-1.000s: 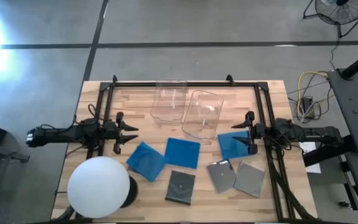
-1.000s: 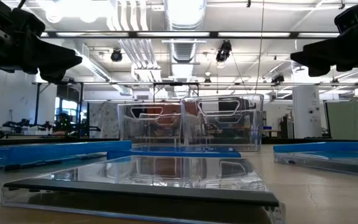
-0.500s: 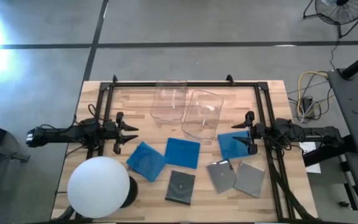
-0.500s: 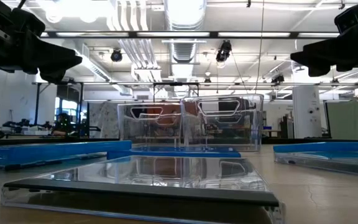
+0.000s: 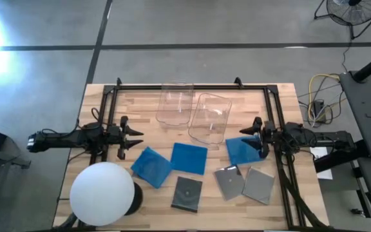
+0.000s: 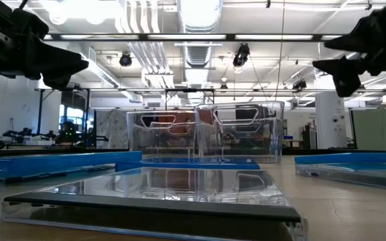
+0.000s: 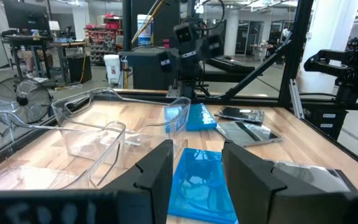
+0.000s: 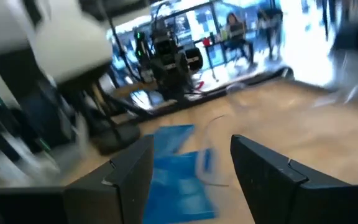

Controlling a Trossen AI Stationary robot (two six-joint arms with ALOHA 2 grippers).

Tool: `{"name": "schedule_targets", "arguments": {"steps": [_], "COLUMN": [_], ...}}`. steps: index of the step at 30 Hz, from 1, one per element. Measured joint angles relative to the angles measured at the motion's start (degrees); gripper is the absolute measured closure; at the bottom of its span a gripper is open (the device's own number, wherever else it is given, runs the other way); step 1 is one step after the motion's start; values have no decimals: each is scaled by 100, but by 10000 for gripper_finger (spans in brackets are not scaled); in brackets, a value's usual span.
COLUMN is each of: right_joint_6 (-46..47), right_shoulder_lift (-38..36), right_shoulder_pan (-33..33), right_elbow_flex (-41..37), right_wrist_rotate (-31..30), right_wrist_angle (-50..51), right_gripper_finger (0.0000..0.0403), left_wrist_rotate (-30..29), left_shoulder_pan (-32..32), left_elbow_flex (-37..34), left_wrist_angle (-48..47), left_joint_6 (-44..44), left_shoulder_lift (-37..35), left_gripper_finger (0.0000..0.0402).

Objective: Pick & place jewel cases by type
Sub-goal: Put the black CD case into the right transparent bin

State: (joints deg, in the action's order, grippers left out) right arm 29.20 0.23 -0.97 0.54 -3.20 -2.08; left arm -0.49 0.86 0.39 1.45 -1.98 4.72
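High view: six jewel cases lie flat on the wooden surface [image 5: 282, 103], none yet sorted. Three blue ones sit in a row nearer the bins, the left blue case [image 5: 151, 166], the middle blue case [image 5: 189, 158] and the right blue case [image 5: 243, 150]; three grey ones lie nearer the front edge, the dark grey case [image 5: 187, 193] and two lighter grey cases [image 5: 229, 181] [image 5: 258, 185], the latter pair touching or overlapping. Two clear bins [image 5: 175, 103] [image 5: 209, 117] stand empty towards the back, close side by side. The right gripper [image 5: 254, 136] hangs over the edge of the right blue case, jaws partly open and holding nothing; the left gripper [image 5: 126, 136] waits at the left side, jaws apart and empty. Low view: both grippers stand well above the surface, so a descent remains. Left wrist view: its jaws frame the middle blue case, clear of it. Right wrist view: motion blur; a blue case shows between the spread fingers [image 8: 128, 176]. Judgement: the right gripper is only turning on the spot, not nearing any case. A thin flat case offers little to pinch, so the jaws should probably straddle one edge squarely, come down level and close only once a finger is under or firmly against the rim; a tilted descent risks sliding the case towards the nearer bin.
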Motion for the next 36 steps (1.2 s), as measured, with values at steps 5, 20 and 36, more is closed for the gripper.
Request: {"name": "schedule_targets", "arguments": {"steps": [5, 20, 36], "right_joint_6": [2238, 2739, 3748], "right_shoulder_lift": [120, 1530, 2696], "right_shoulder_pan": [0, 0, -2], "right_elbow_flex": [0, 0, 0], "right_wrist_rotate": [-154, -2705, -2479], "right_wrist_angle": [-126, -3344, -4442], "right_gripper_finger": [195, 195, 195], "left_wrist_rotate": [-102, -1163, -3771], "left_shoulder_pan": [9, 6, 28], "left_elbow_flex": [-1, 142, 144], "left_wrist_angle": [58, 2105, 2919], "left_joint_6": [126, -5909, -6173], "left_shoulder_lift": [1, -6, 58], "left_gripper_finger": [282, 282, 282]}}
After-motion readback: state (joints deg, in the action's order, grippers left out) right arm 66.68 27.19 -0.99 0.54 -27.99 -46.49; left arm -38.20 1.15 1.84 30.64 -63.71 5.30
